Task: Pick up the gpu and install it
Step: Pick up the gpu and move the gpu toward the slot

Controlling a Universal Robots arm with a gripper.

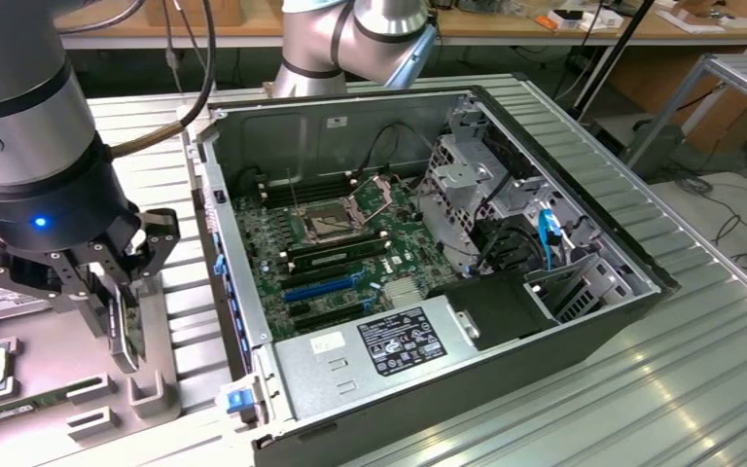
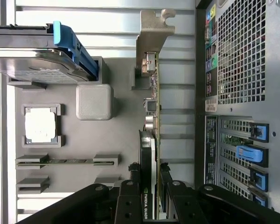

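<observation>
The gpu is a thin dark card standing on edge between the fingers of my gripper, over the grey parts tray at the exterior view's left, beside the open computer case. In the wrist view the gpu runs edge-on away from the gripper, ending in its silver-grey bracket. The fingers press on both faces of the card, so the gripper is shut on it. Whether the card has left its holder in the tray I cannot tell.
The motherboard lies in the case with blue expansion slots near the power supply. The tray also holds a hard drive, a processor and a memory stick. The case's rear panel with blue slot latches stands close beside the card.
</observation>
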